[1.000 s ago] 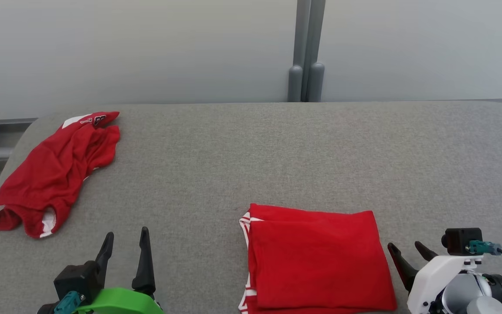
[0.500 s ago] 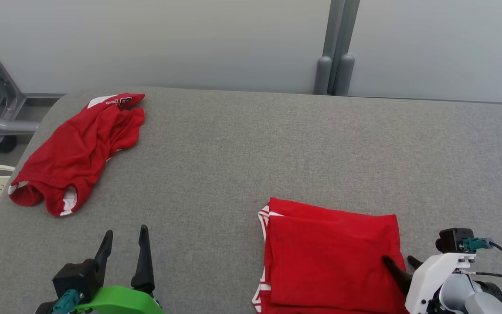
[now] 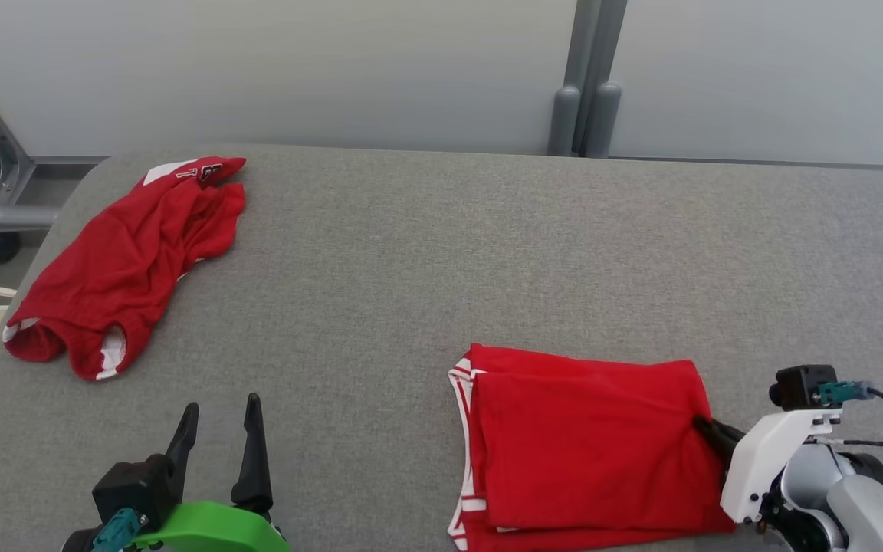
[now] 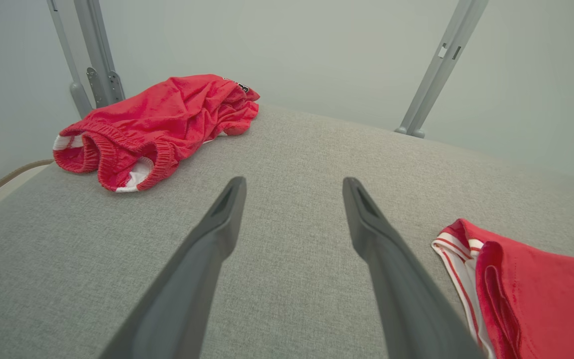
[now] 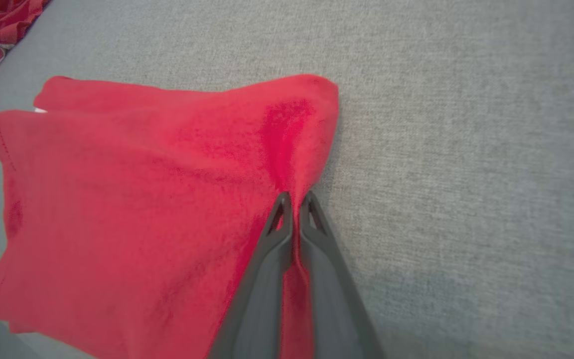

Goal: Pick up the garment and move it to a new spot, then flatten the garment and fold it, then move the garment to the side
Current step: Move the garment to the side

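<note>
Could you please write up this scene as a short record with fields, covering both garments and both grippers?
surface: grey table, fabric-covered
folded garment: red with white striped trim, lying near the robot, right of centre
crumpled garment: red, unfolded, at the far left of the table, well apart from the folded one
right gripper: shut, pinching the folded garment's right edge
left gripper: open, holding nothing, over bare table
task stage: fold looks done; moving it aside is probably next
</note>
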Robot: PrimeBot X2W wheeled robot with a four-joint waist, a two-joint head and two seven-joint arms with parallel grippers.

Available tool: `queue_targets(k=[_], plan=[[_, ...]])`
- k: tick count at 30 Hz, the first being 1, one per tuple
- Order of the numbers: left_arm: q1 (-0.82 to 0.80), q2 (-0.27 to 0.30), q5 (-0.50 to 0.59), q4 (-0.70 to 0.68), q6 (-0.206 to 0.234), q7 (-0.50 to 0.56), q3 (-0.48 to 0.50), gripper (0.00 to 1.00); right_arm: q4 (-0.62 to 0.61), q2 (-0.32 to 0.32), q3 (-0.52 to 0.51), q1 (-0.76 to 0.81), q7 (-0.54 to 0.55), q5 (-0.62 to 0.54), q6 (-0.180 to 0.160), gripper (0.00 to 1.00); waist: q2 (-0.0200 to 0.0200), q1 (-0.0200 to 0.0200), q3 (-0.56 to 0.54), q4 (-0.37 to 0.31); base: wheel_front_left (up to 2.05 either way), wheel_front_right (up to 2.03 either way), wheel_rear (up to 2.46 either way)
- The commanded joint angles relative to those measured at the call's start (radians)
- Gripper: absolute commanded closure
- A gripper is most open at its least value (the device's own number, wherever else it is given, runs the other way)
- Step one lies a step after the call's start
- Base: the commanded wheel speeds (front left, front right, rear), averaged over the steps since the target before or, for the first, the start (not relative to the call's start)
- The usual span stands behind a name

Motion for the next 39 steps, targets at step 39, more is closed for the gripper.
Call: queue_targets(k=[39], plan=[[-0.195,-0.024,0.064,0.043,-0.046,-0.006,-0.054,0.0,0.084,-0.033,0.036,-0.43,-0.022,-0.115,0.0,1.0,0.0046,0.0,0.137,-0.571,0.0,0.0,0.0]])
